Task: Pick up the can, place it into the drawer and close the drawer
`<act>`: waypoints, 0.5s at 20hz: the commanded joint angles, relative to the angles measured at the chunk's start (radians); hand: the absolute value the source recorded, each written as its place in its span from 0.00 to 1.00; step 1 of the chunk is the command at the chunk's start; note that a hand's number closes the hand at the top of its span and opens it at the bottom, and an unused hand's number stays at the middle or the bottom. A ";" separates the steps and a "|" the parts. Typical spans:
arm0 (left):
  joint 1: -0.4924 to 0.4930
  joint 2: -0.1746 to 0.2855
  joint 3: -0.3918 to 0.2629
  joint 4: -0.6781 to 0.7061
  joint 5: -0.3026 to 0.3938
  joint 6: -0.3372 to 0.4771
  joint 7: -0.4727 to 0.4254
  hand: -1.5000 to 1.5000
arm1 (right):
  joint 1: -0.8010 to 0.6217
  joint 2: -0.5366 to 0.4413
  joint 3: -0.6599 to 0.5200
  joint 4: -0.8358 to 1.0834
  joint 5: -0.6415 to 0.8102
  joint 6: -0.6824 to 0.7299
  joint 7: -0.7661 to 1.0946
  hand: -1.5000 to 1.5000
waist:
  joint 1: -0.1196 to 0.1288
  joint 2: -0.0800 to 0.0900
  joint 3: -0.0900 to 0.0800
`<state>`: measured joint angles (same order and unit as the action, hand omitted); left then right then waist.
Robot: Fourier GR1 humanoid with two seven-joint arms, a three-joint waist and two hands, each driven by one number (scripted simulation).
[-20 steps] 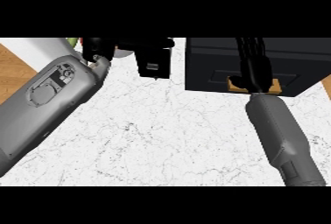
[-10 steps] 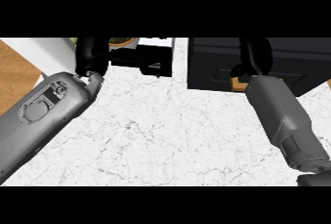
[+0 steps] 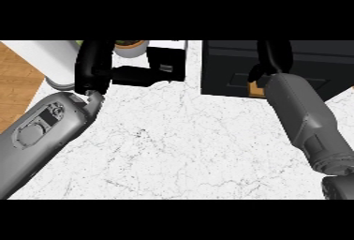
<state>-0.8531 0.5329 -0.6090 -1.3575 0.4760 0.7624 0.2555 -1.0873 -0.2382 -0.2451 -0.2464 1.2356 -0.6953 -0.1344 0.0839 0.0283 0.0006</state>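
Note:
The can shows nowhere in the head view. A dark drawer unit [image 3: 311, 61] stands at the counter's back right. My right hand [image 3: 274, 55] hangs over its front and runs out at the picture's top. A small tan patch [image 3: 256, 89] sits by the right wrist; I cannot tell what it is. My left hand [image 3: 94, 65] is at the back left, its straight thumb [image 3: 142, 76] stretched to the right and holding nothing.
A white container [image 3: 59, 58] stands at the back left beside wooden floor [image 3: 17, 84]. A potted plant [image 3: 130, 47] and a white box [image 3: 169, 56] stand behind the left hand. White marble counter [image 3: 187, 145] fills the middle.
The right forearm has pushed farther toward the back. The right hand has moved up over the dark drawer unit and the left hand has come a little nearer and to the left.

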 commanded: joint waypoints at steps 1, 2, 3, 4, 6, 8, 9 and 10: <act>0.056 0.016 0.004 -0.031 -0.004 -0.016 -0.019 0.00 | -0.074 0.029 -0.059 -0.001 -0.067 -0.007 -0.028 0.00 | 0.023 0.005 0.002; 0.026 0.014 0.013 -0.026 -0.009 -0.006 -0.009 0.00 | -0.089 0.042 -0.082 -0.012 -0.095 -0.005 -0.038 0.00 | 0.021 0.005 0.003; 0.023 0.023 0.013 -0.052 -0.008 0.002 0.016 0.00 | -0.063 0.061 -0.102 -0.020 -0.124 -0.021 -0.088 0.00 | 0.022 0.000 0.005; 0.045 0.003 0.011 -0.032 -0.008 0.001 -0.012 0.00 | -0.060 0.086 -0.133 -0.033 -0.163 -0.027 -0.116 0.00 | 0.010 0.003 0.005; 0.061 0.011 0.007 -0.051 -0.014 0.002 -0.015 0.00 | -0.087 0.077 -0.172 -0.033 -0.205 0.017 -0.150 0.00 | 0.026 0.004 0.005; 0.065 0.028 0.020 -0.052 -0.018 0.002 -0.017 0.00 | -0.061 0.083 -0.218 -0.047 -0.262 0.019 -0.226 0.00 | 0.011 0.000 0.006; 0.088 -0.011 -0.003 -0.036 -0.030 0.024 -0.027 0.00 | -0.098 0.082 -0.239 -0.051 -0.288 0.069 -0.230 0.00 | -0.007 -0.004 0.005; 0.080 0.019 0.030 -0.040 -0.009 -0.008 -0.025 0.00 | -0.091 0.113 -0.251 -0.052 -0.304 0.061 -0.245 0.00 | -0.005 -0.005 0.004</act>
<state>-0.7911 0.5441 -0.5954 -1.3962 0.4628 0.7645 0.2389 -1.1082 -0.2135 -0.3926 -0.2579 1.0687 -0.6454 -0.3434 0.0643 0.0311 0.0050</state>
